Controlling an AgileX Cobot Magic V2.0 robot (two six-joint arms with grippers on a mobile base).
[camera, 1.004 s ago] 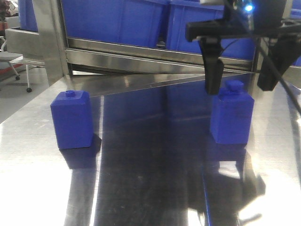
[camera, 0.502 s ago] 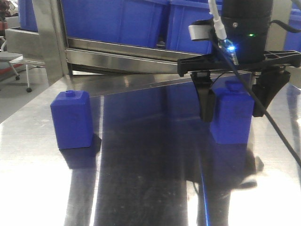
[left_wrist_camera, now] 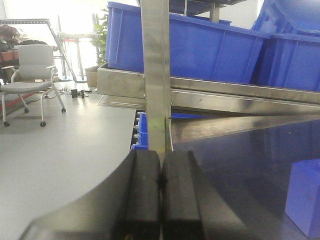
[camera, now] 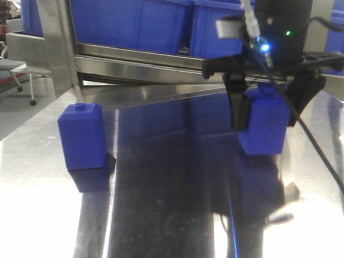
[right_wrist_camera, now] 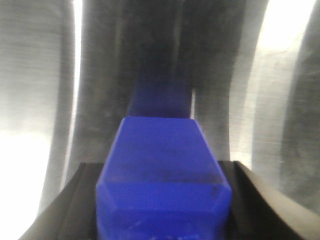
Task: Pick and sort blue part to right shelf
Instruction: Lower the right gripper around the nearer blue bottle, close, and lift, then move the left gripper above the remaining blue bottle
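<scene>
Blue part (camera: 264, 129) is now clamped between the fingers of the right hand (camera: 269, 110), which only straddled it a moment ago. Its base looks just clear of the counter (camera: 161, 226), so the carry to the right shelf can begin. The left hand (left_wrist_camera: 160, 192) is pressed closed and empty. The far blue bins (camera: 134, 21) hide their contents.

Right gripper (camera: 267, 115): black, two tapered flat fingers (camera: 240, 110) under black crossbar (camera: 220, 67). Wrist housing (camera: 282, 21) black, cylindrical; small green light (camera: 288, 33), bright blue light (camera: 263, 47). Pale grey block (camera: 230, 28) on its left side. White cable (camera: 248, 13) above; thin black cable (camera: 322, 158) trailing right. Left gripper (left_wrist_camera: 161, 175): black rubbery pads (left_wrist_camera: 142, 190), grey curved shell (left_wrist_camera: 85, 210).
</scene>
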